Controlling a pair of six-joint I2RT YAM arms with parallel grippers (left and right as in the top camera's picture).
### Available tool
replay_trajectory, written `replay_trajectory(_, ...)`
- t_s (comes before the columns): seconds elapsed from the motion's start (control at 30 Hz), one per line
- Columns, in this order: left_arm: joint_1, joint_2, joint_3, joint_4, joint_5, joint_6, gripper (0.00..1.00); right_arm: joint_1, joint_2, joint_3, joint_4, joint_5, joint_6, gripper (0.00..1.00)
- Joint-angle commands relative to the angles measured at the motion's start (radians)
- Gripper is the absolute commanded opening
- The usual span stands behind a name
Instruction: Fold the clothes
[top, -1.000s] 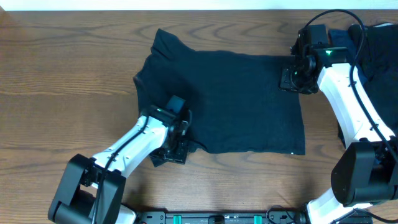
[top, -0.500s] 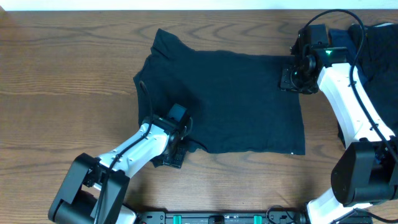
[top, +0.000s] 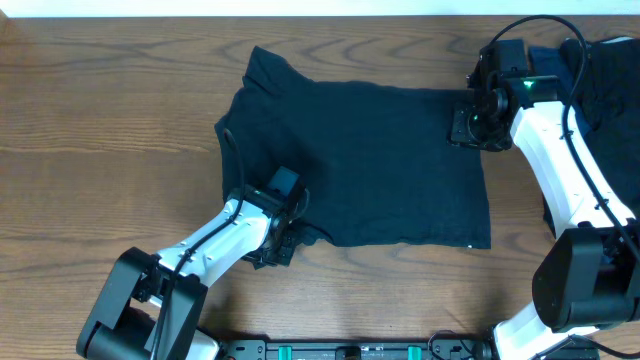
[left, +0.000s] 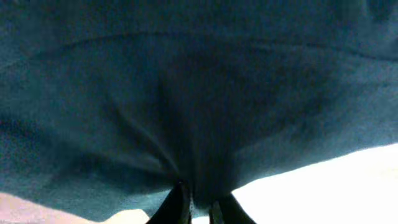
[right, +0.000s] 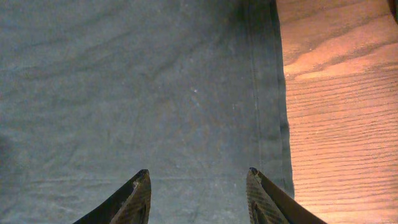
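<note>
A very dark navy T-shirt (top: 380, 160) lies spread flat on the wooden table, one of the clothes. My left gripper (top: 283, 243) is at its lower left corner, shut on a bunched fold of the fabric. The left wrist view shows cloth (left: 186, 106) pinched between the two dark fingertips (left: 180, 202). Over the shirt's upper right corner, near the hem (right: 268, 93), hovers my right gripper (top: 468, 125). It stands open (right: 198, 180) with flat fabric below and nothing between its fingers.
More dark clothes (top: 605, 75) are piled at the far right behind the right arm. Bare wood table (top: 110, 130) stretches to the left of the shirt and along its front edge (top: 400, 290).
My left gripper has moved down slightly at the shirt's lower left corner and closed on the fabric. The right gripper has stayed in place, open.
</note>
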Motion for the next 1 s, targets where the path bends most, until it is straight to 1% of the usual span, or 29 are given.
replay_trajectory(0.0, -0.003, 0.008, -0.022, 0.015, 0.024, 0.005, 0.10, 0.008, 0.008, -0.005, -0.003, -0.004, -0.010, 0.48)
replay_trajectory(0.07, -0.003, 0.008, -0.021, 0.015, 0.025, 0.005, 0.06, 0.008, 0.008, -0.005, -0.003, -0.003, -0.010, 0.48)
replay_trajectory(0.23, -0.003, 0.007, -0.011, -0.004, 0.025, 0.005, 0.06, 0.008, 0.008, -0.005, -0.003, -0.003, -0.010, 0.49)
replay_trajectory(0.5, -0.003, -0.011, 0.079, -0.101, 0.025, 0.005, 0.06, 0.008, 0.008, -0.005, -0.003, -0.004, -0.010, 0.48)
replay_trajectory(0.77, 0.001, -0.028, 0.129, -0.097, 0.024, 0.007, 0.06, 0.009, 0.008, -0.005, -0.003, -0.004, -0.010, 0.48)
replay_trajectory(0.87, 0.018, -0.028, 0.129, -0.097, 0.013, 0.040, 0.06, 0.009, 0.008, -0.005, -0.006, -0.004, -0.010, 0.48)
replay_trajectory(0.97, 0.050, -0.028, 0.130, -0.096, -0.010, 0.041, 0.06, 0.009, 0.008, -0.005, -0.003, -0.005, -0.009, 0.48)
